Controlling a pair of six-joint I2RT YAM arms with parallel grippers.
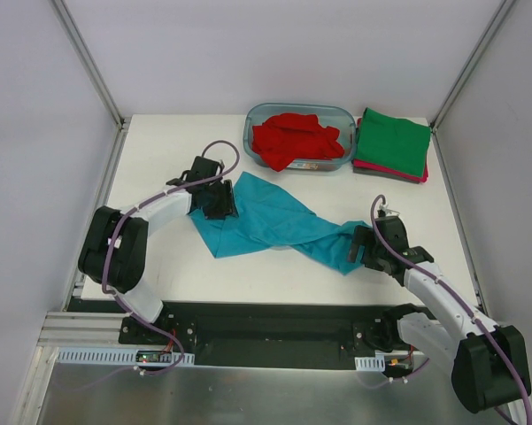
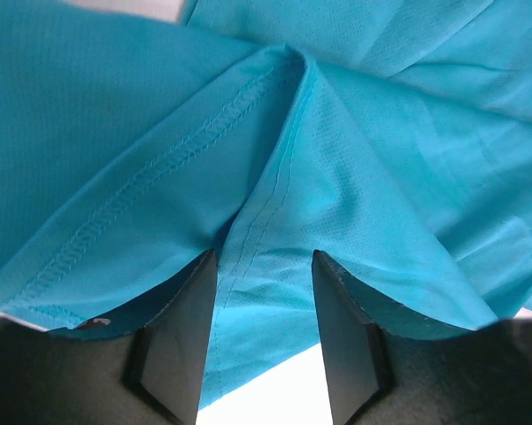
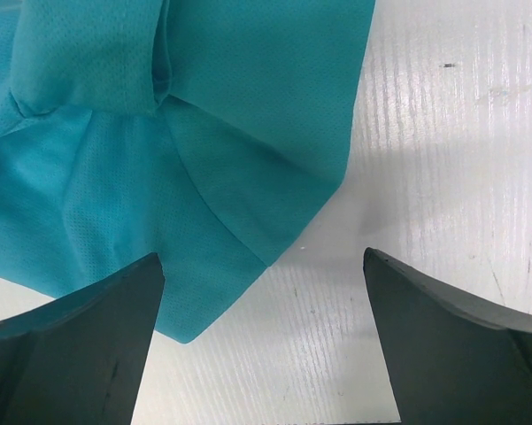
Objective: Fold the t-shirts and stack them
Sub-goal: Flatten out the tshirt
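Note:
A teal-blue t-shirt [image 1: 274, 226] lies rumpled and twisted across the middle of the white table. My left gripper [image 1: 219, 202] sits at its left end; in the left wrist view the gripper [image 2: 264, 266] is open, with a seamed fold of the teal cloth [image 2: 336, 133] lying loose between the fingers. My right gripper [image 1: 361, 248] is at the shirt's right end. Seen from the right wrist, that gripper [image 3: 261, 266] is wide open just above the table, and a corner of the teal shirt [image 3: 159, 133] reaches its left finger. A red t-shirt [image 1: 296, 137] lies bunched in the tub.
The clear blue-tinted tub [image 1: 347, 115] stands at the back centre. Right of it a folded green t-shirt [image 1: 391, 140] lies on a folded magenta one [image 1: 389, 171]. Frame posts rise at the table's [image 1: 159, 159] back corners.

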